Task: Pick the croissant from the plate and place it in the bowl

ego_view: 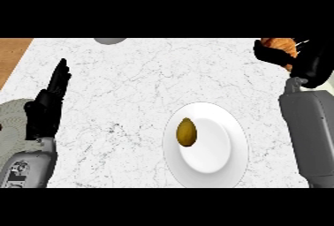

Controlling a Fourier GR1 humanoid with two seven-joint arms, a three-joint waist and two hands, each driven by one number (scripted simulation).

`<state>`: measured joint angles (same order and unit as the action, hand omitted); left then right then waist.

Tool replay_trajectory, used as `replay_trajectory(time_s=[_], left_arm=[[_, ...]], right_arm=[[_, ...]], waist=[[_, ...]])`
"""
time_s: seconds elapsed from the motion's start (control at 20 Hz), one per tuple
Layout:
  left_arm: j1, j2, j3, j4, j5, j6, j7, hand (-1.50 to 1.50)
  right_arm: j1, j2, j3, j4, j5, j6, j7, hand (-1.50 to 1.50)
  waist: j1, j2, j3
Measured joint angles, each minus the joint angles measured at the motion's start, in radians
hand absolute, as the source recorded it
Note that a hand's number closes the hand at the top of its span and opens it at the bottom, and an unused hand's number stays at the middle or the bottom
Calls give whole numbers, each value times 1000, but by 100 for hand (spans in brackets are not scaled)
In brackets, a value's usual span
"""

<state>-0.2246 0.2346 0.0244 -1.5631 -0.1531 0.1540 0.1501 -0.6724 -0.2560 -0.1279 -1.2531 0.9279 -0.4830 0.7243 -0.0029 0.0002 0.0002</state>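
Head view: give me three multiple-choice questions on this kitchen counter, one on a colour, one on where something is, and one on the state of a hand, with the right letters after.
1. The round plate bearing the yellow-brown oval item is:
A white
B blue
C red

2. The orange-brown croissant is:
A on that plate
B beside the oval item
C in the black right hand, at the view's upper right

3. The black left hand is:
A curled round the croissant
B open, fingers up
C lying flat on the plate

Answers:
1 A, since the plate is plainly white all over.
2 C, since the right hand's fingers curl round the croissant, well away from the plate.
3 B, since its fingers are straight and hold nothing, at the view's left.
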Motion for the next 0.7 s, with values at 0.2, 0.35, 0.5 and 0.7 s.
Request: replay_trajectory(time_s=[0.2,0.35,0.5,0.7], left_arm=[[-14,-5,-4,-23,-5,-3,25,0],[-14,-2,-2,-29,-1,-14,30,0],[5,-2,-2,-43,0,-19,25,0],[-17,-10,-1,-22,-4,-18,21,0]], right_arm=[[26,-89,-71,80,-43,-44,-115,150],[35,-154,-118,196,-57,-86,-207,150],[41,-232,-157,302,-51,-103,-266,150],[32,-300,-194,475,-36,-164,-356,150]], waist=[[6,2,0],[13,5,1],[18,6,1],[24,11,1]])
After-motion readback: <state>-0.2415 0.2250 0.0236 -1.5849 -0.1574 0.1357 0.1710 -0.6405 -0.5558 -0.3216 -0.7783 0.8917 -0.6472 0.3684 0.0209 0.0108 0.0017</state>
